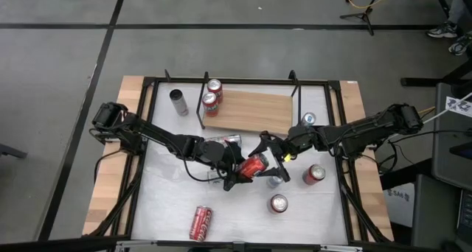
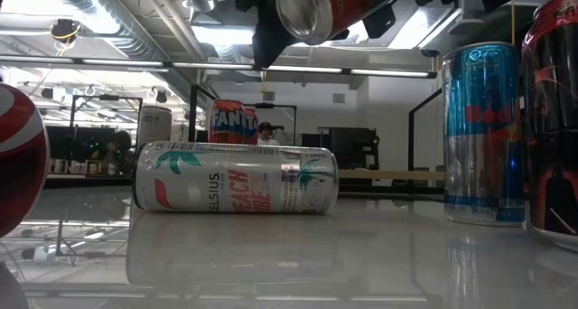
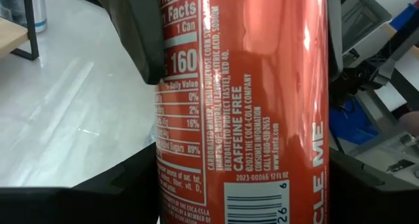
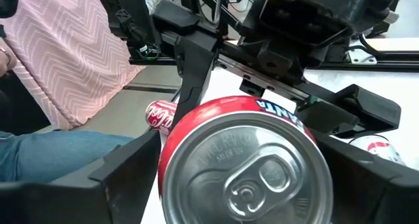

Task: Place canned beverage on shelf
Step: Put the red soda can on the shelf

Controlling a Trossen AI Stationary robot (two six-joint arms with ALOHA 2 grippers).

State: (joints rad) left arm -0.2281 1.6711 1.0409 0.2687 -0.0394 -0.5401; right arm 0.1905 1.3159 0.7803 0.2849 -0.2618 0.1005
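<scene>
A red Fanta can (image 1: 254, 166) is in the air above the table's middle, between both grippers. My left gripper (image 1: 234, 175) comes from the left and my right gripper (image 1: 276, 161) from the right, and only the left is shut on it. In the low view the can (image 2: 316, 6) shows at the top, tilted, its bottom end turned down toward the camera. The wooden shelf (image 1: 254, 110) stands at the back of the table, with two red cans (image 1: 212, 94) upright on its left end. My left gripper pinches the can's side wall (image 3: 196, 185) between its two fingers, at the barcode end. The can is lifted clear of the table and tilted. My right gripper has one finger on each side of the can's wall just behind its top rim (image 4: 171, 160). It comes from the table's right. The can's pull-tab end (image 4: 245, 178) faces its wrist.
A white Celsius can (image 2: 235, 178) lies on its side under the held can. A blue can (image 1: 308, 119), a grey can (image 1: 178, 102) and red cans (image 1: 315, 175) (image 1: 278, 203) stand about. A Coca-Cola can (image 1: 200, 222) lies near the front. A seated person (image 4: 65, 60) shows beyond the table.
</scene>
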